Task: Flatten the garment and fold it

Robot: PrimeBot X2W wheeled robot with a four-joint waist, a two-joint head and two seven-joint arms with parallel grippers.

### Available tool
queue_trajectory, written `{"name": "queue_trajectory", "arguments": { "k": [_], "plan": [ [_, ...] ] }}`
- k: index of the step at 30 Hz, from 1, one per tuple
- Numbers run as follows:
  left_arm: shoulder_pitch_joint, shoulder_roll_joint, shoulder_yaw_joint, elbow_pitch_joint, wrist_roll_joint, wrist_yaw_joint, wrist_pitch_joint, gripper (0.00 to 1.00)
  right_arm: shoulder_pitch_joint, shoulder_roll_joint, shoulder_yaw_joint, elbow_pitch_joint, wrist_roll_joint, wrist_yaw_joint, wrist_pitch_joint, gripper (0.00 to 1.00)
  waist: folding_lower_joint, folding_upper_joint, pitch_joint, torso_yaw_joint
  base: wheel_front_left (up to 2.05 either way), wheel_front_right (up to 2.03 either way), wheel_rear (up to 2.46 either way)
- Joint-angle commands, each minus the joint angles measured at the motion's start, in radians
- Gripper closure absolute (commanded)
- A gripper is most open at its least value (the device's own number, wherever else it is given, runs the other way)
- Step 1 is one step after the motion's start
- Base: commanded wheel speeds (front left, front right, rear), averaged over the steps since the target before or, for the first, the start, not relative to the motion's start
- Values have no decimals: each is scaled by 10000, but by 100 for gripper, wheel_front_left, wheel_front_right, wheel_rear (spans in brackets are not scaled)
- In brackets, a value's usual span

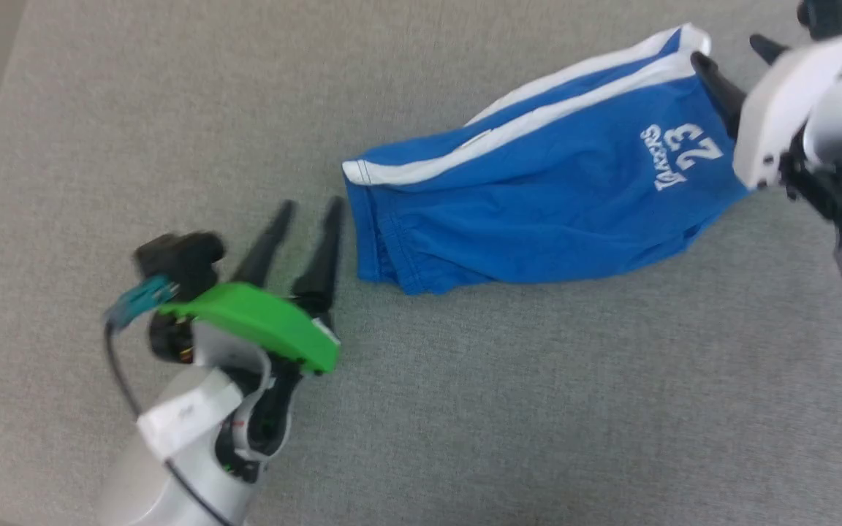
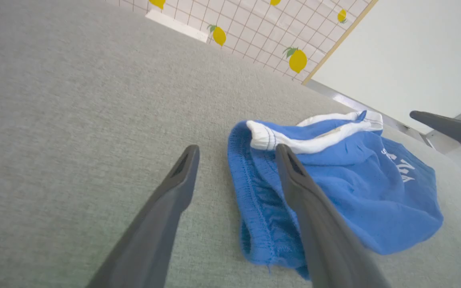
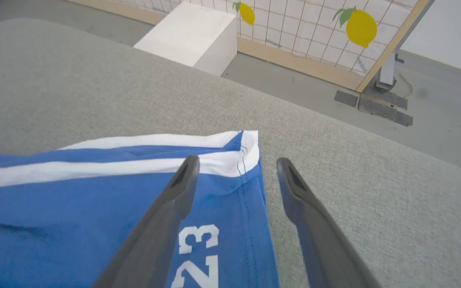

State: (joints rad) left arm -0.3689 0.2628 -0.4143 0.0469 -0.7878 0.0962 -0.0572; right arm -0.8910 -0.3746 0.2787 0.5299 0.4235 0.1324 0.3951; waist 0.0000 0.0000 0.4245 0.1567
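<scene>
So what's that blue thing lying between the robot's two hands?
On the wide grey cloth-covered surface, look between the robot's two open hands: the left hand by the waistband, the right hand at the leg hem. There lies the garment, a pair of bright blue shorts. White side stripes and a white "23" print set it apart from the plain grey around it.

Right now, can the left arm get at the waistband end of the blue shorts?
Probably yes. The left gripper hangs open right beside the waistband of the shorts, with only a sliver of bare grey surface between them and nothing in the way.
</scene>
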Motion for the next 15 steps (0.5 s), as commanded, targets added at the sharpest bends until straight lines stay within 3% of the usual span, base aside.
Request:
{"name": "queue_trajectory", "arguments": {
  "k": [1,6,10,15],
  "plan": [
    [138,97,126,56,208,-111,-495,0,364,-53,-100,-198,130,-17,-281,0,0,0,-465,-144,0,0,0],
    [336,127,429,676,1258,-251,-1919,0,1387,40,-775,-773,284,-17,-1225,0,0,0,-620,-158,0,0,0],
    [302,-83,982,740,2439,-484,-2036,0,1879,507,-1719,-794,195,-17,-1856,0,0,0,-545,-158,0,0,0],
    [396,-812,2078,309,3980,-1054,-2042,0,2028,1049,-2609,-512,-119,-17,-1726,0,0,0,-299,-85,0,0,0]
  ]
}}
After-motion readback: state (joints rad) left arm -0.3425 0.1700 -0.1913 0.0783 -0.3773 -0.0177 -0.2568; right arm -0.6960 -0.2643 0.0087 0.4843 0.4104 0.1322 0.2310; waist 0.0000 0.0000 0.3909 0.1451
